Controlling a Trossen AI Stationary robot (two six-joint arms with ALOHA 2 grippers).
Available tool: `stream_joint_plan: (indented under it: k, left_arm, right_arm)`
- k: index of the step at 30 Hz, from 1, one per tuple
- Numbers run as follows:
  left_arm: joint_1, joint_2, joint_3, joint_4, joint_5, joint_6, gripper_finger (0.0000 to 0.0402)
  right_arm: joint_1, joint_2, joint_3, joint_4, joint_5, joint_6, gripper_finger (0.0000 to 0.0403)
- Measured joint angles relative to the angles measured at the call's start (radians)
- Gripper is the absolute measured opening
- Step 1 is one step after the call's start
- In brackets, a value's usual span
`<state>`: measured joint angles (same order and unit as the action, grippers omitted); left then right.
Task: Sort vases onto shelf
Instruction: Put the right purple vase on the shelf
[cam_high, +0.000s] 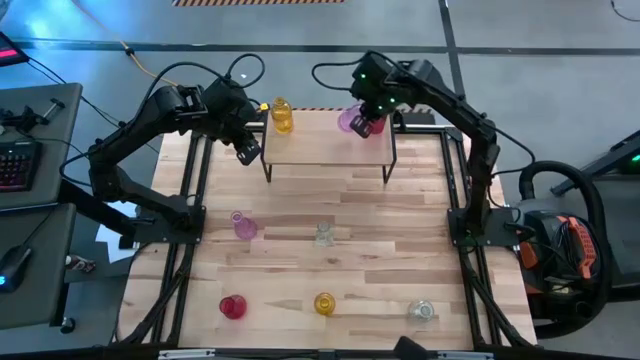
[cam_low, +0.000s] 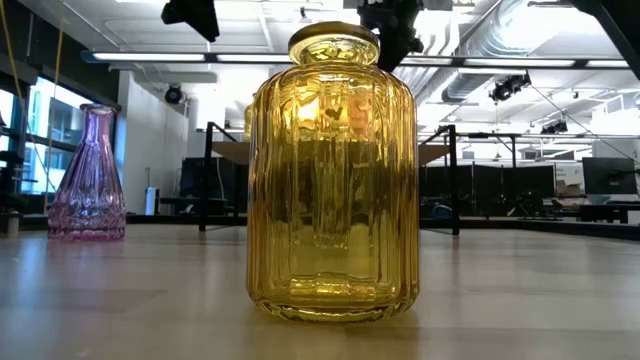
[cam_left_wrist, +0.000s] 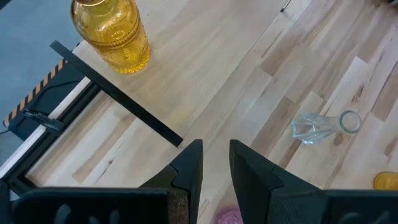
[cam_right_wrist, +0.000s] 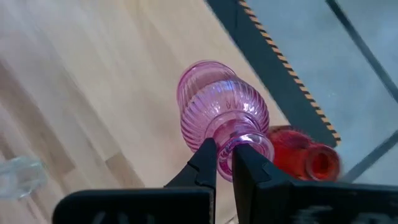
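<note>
The shelf (cam_high: 330, 150) stands at the table's far middle. A yellow vase (cam_high: 282, 115) stands on its far left corner. My right gripper (cam_high: 365, 125) is over the shelf's far right part, shut on a pink vase (cam_right_wrist: 221, 112). A red vase (cam_right_wrist: 308, 158) stands just right of the pink one. My left gripper (cam_left_wrist: 216, 165) hovers by the shelf's left edge (cam_left_wrist: 118, 93), slightly open and holding nothing. On the table are a pink vase (cam_high: 243, 225), a clear vase (cam_high: 322, 235) standing upright, a red vase (cam_high: 232, 307), a yellow vase (cam_high: 324, 303) and a clear vase (cam_high: 422, 311). My right gripper pinches the pink vase's rim, one finger inside the mouth and one outside. It comes from above, slanting down. The body is below the fingers, over the shelf board. Whether the base rests on the board, I cannot tell.
The low view is filled by the near yellow vase (cam_low: 335, 180), with the pink vase (cam_low: 88, 175) to its left. Black arm frames run along both table sides (cam_high: 190, 200). A pink vase and a clear vase stand between the shelf and the near row of vases.
</note>
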<state>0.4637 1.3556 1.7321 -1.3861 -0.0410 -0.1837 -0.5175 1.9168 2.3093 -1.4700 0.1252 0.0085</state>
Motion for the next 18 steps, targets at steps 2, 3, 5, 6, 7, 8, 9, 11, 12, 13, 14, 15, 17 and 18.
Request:
stream_joint_plan:
  k: [2,3,5,6,7,8,9,11,12,13,14,15,17,18]
  left_arm:
    - [0.000,0.000,0.000,0.001,0.000,0.000,0.0071]
    - [0.000,0.000,0.000,0.001,0.000,0.000,0.0071]
    - [0.000,0.001,0.000,0.002,0.000,0.000,0.0071]
    - [0.000,0.004,0.000,0.003,0.000,0.000,0.0071]
    - [0.000,0.006,0.000,0.003,0.000,0.000,0.0071]
    - [0.000,0.007,0.000,0.003,0.000,0.000,0.0071]
    - [0.000,0.008,0.000,0.004,0.000,0.001,0.0071]
    - [0.000,0.012,0.001,0.006,0.000,0.000,0.0071]
    - [0.000,0.014,0.001,0.006,0.000,0.001,0.0071]
    - [0.000,0.014,0.001,0.006,0.000,0.001,0.0071]
    - [0.000,0.015,0.001,0.007,0.000,0.001,0.0071]
    - [0.000,0.015,0.001,0.007,0.000,0.001,0.0071]
    - [0.000,0.018,0.001,0.007,0.000,0.001,0.0071]
    - [0.000,0.019,0.001,0.007,0.000,0.001,0.0071]
  right_arm:
    - [0.000,0.006,0.000,0.001,-0.012,-0.014,0.0000]
    - [0.001,0.006,0.000,0.001,-0.011,-0.017,0.0000]
    - [0.001,0.004,0.000,0.010,-0.011,-0.017,0.0000]
    - [0.001,0.003,0.000,0.014,-0.009,-0.018,0.0000]
    - [0.000,0.003,0.000,0.013,-0.007,-0.021,0.0000]
    - [-0.003,0.003,0.000,0.007,-0.007,-0.028,0.0000]
    - [-0.006,0.004,0.000,0.003,-0.007,-0.035,0.0000]
    - [-0.006,0.012,0.000,0.002,-0.006,-0.040,0.0000]
    - [-0.006,0.015,0.000,-0.003,-0.005,-0.042,0.0000]
    - [-0.007,0.021,0.000,-0.010,-0.002,-0.045,0.0000]
    - [-0.006,0.024,0.000,-0.014,0.004,-0.052,0.0000]
    - [-0.006,0.025,0.000,-0.013,0.006,-0.059,0.0000]
    - [-0.006,0.026,0.000,-0.006,0.006,-0.070,0.0000]
    - [-0.006,0.028,0.000,-0.005,0.006,-0.075,0.0000]
